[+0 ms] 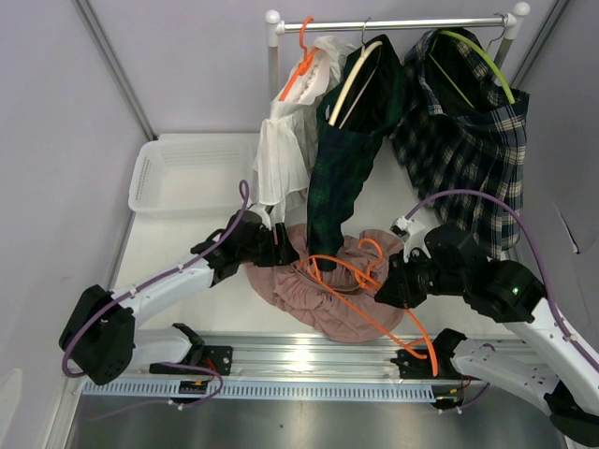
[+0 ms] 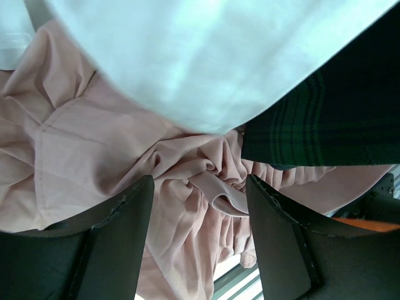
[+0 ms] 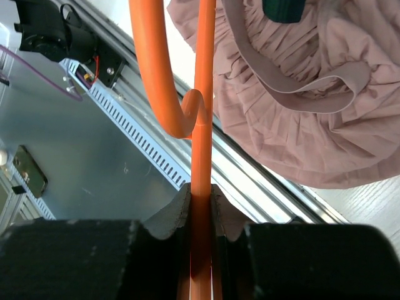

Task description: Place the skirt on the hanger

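Skirt: dusty-pink pleated skirt (image 1: 323, 304) lay crumpled on the table just behind the silver aluminium mounting rail (image 1: 309, 348), near hem spilling towards it. Not yet on any hanger. Elastic waistband turned up and gaping, which probably suited threading a bar through.

Hanger: thin orange plastic hanger (image 3: 201, 144) was held above the skirt heap and ran out over the rail. Kept raised and slanted, likely so that one end could be fed into the waistband.

Right gripper: right gripper (image 3: 201, 199) was pinched tight on the hanger's shoulder arm, just behind the rail's right half. Gripped below the hook fork, seemingly to steer the far end.

Left gripper: left gripper (image 2: 200, 212) hung over the skirt's folds behind the rail's left half, jaws well apart and nothing between them. Looked poised to take a fold and hold the opening.

Hanging clothes: white fabric garment (image 1: 281, 150) and dark green tartan garment (image 1: 342, 173) drooped from far behind the rail, the tartan hem reaching down to the skirt. Could have snagged the hanger.

Plaid: navy-and-cream plaid garment (image 1: 477, 140) hung far behind the rail's right end.

Bar: white metal clothes rail (image 1: 393, 23) ran farthest behind the mounting rail and carried all three garments.

Basket: white plastic basket (image 1: 154, 178) sat behind the rail's left end, well apart from the skirt.
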`<action>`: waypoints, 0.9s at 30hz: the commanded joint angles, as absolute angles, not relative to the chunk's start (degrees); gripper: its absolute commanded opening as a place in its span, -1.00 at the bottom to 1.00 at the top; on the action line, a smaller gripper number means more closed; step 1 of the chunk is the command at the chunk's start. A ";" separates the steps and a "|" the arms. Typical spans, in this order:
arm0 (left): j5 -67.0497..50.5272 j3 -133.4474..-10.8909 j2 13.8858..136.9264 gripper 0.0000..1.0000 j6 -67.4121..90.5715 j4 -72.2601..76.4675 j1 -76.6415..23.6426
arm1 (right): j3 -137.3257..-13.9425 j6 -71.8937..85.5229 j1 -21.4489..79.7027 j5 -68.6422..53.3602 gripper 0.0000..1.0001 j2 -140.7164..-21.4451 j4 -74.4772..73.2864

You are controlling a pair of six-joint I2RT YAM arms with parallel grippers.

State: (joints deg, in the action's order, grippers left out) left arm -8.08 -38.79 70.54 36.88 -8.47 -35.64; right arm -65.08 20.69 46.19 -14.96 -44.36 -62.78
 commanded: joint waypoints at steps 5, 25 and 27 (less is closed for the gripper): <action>-6.68 -37.53 66.45 0.30 34.89 -10.19 -35.07 | -66.80 19.86 48.95 -14.42 -1.00 -45.35 -61.79; -6.68 -36.56 64.51 0.28 34.28 -11.60 -34.98 | -67.93 21.71 50.36 -6.86 -1.00 -46.59 -58.98; -6.77 -36.48 64.51 0.28 34.36 -11.60 -35.07 | -68.64 21.88 50.36 -6.77 -1.00 -46.49 -58.97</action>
State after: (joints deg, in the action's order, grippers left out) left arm -7.20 -37.12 66.19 35.48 -12.16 -35.48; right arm -65.23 21.06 50.06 -7.86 -47.83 -61.80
